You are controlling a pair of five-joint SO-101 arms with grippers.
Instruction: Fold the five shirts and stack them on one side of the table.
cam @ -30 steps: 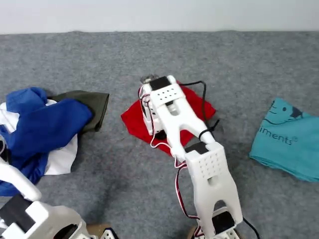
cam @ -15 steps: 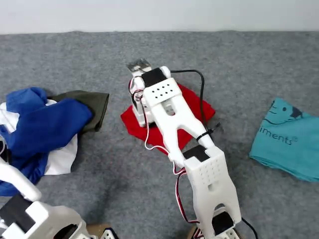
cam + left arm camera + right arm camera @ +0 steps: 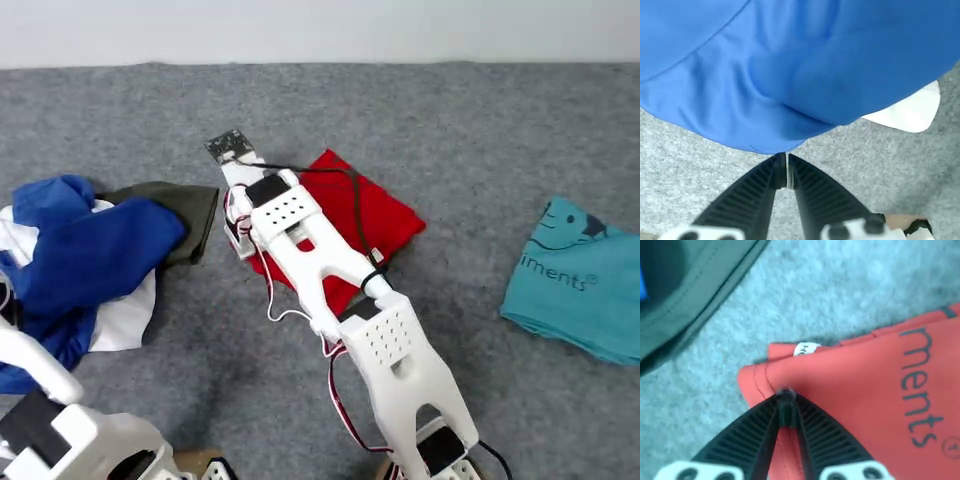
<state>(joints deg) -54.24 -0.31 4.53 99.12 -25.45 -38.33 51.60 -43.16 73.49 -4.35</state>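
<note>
While the right tool (image 3: 786, 402) is shut and empty, resting on a corner of the red shirt (image 3: 865, 390) mid-surface (image 3: 420, 110), the left tool (image 3: 782, 167) is closed, tips at the blue shirt (image 3: 790, 65) hem. Blue, white shirt (image 3: 125, 320) and olive shirt (image 3: 190, 210) lie heaped together, well apart from the teal shirt (image 3: 580, 280).

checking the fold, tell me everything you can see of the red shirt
The red shirt lies folded flat, roughly square, on the grey mat about midway across. It looks like soft fabric with dark print, stitched hems and a small white label near one corner. The right end effector is shut and empty, resting on that corner.
</note>
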